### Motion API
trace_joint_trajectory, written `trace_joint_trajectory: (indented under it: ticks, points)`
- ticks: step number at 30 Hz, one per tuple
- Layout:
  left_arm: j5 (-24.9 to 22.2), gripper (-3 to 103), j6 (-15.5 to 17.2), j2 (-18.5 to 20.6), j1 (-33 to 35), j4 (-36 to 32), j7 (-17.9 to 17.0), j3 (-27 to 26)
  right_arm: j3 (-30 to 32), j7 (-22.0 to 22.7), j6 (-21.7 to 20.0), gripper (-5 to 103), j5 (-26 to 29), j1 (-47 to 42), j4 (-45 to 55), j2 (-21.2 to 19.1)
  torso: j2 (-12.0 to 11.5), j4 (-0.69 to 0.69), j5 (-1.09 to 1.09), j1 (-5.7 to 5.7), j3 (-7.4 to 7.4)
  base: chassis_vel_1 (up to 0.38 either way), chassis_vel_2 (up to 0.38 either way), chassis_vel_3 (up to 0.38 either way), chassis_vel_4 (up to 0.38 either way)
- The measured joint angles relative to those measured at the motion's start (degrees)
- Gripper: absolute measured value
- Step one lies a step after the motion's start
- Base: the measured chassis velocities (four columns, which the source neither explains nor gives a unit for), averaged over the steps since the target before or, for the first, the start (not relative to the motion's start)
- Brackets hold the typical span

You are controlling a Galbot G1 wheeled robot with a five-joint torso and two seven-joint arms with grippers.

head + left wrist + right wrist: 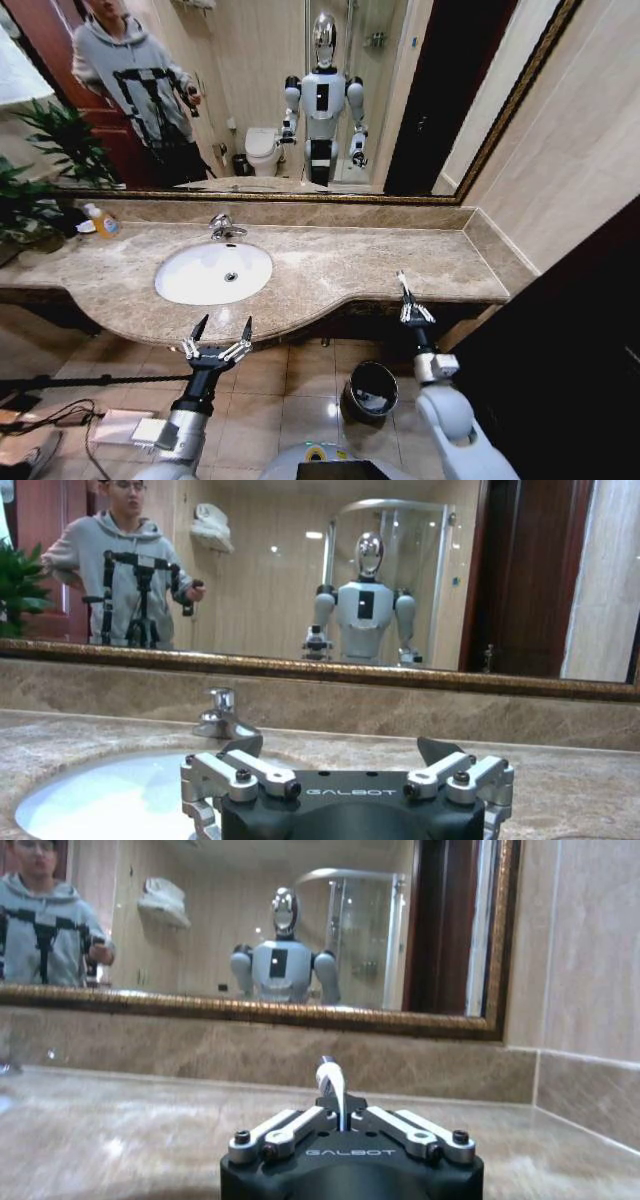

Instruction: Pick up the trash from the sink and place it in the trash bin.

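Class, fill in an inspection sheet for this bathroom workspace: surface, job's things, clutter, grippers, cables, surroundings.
Surface: beige marble countertop, mostly bare.
Job's things: white oval sink, no trash seen inside; small round black trash bin on the tiled floor below the counter.
Clutter: orange-yellow soap bottle at the counter's far left.
Grippers: left gripper jaws open, before the sink's front edge; right gripper jaws shut, at the counter's front edge.
Cables: dark cables on the floor, left.
Surroundings: gold-framed mirror, chrome faucet, green plant.
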Motion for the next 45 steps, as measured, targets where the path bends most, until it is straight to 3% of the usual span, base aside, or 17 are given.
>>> trace_joint_trajectory:
  ticks: [6, 9, 22, 28, 30, 37, 45]
  points:
    - [0.0, 100, 0.0, 0.0, 0.0, 0.0, 0.0, 0.0, 0.4, 0.3, 4.2, 3, -2.0, -5.4, -1.3, 2.2, 0.0, 0.00, 0.00, -0.01, 0.00, 0.000, 0.000, 0.000, 0.000]
    - [0.0, 100, 0.0, 0.0, 0.0, 0.0, 0.0, 0.0, 0.2, 2.4, 8.8, 3, -3.5, -8.8, -4.6, 1.8, 0.0, 0.00, 0.00, -0.01, 0.00, 0.000, 0.000, 0.000, 0.000]
    - [0.0, 100, 0.0, 0.0, 0.0, 0.0, 0.0, 0.0, -1.7, 5.2, 13.1, 3, -4.0, -8.5, -19.6, 2.5, 0.0, 0.00, 0.01, 0.00, 0.00, 0.000, 0.000, 0.000, 0.000]
    - [0.0, 100, 0.0, 0.0, 0.0, 0.0, 0.0, 0.0, -2.0, 3.4, 10.4, 3, -0.9, -6.0, -25.4, 2.3, 0.0, 0.00, 0.01, -0.01, 0.00, 0.000, 0.000, 0.000, 0.000]
    - [0.0, 100, 0.0, 0.0, 0.0, 0.0, 0.0, 0.0, -2.1, 1.1, 7.7, 3, 1.3, -3.9, -28.5, 2.1, 0.0, 0.00, 0.01, 0.00, 0.00, 0.000, 0.000, 0.000, 0.000]
    - [0.0, 100, 0.0, 0.0, 0.0, 0.0, 0.0, 0.0, -2.0, -5.1, 1.3, 3, 1.6, 1.7, -37.2, 1.9, 0.0, 0.00, 0.02, 0.00, 0.00, 0.000, 0.000, 0.000, 0.000]
    - [0.0, 100, 0.0, 0.0, 0.0, 0.0, 0.0, 0.0, -2.5, -8.7, -4.0, 3, 2.7, 7.4, -45.9, 2.0, 0.0, 0.00, 0.01, 0.00, 0.01, 0.000, 0.000, 0.000, 0.000]
